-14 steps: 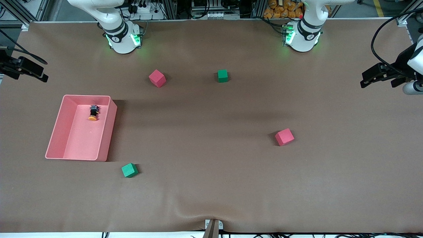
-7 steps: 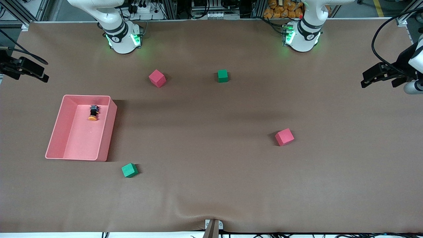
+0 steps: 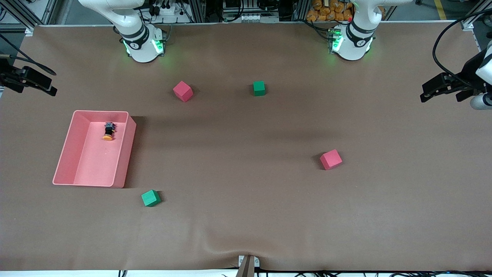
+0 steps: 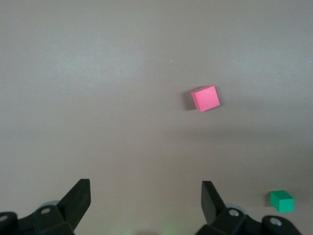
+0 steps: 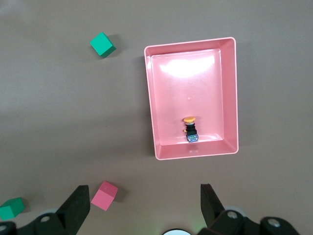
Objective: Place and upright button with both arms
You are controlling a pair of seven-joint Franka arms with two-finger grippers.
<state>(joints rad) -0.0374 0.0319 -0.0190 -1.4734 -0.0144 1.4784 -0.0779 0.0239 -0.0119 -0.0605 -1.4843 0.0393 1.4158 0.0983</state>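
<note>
The button (image 3: 108, 132) lies on its side in a pink bin (image 3: 125, 154), at the end of the bin nearest the robots, with its orange cap pointing toward the front camera. It also shows in the right wrist view (image 5: 190, 128). My right gripper (image 3: 32, 86) is open and empty, high over the right arm's end of the table, and looks down on the bin (image 5: 236, 98) from above (image 5: 145, 192). My left gripper (image 3: 440, 92) is open and empty, high over the left arm's end of the table, above bare mat (image 4: 145, 188).
Two red cubes (image 3: 183, 91) (image 3: 331, 159) and two green cubes (image 3: 259, 88) (image 3: 150, 198) lie scattered on the brown mat. The left wrist view shows one red cube (image 4: 205, 98) and one green cube (image 4: 282, 201).
</note>
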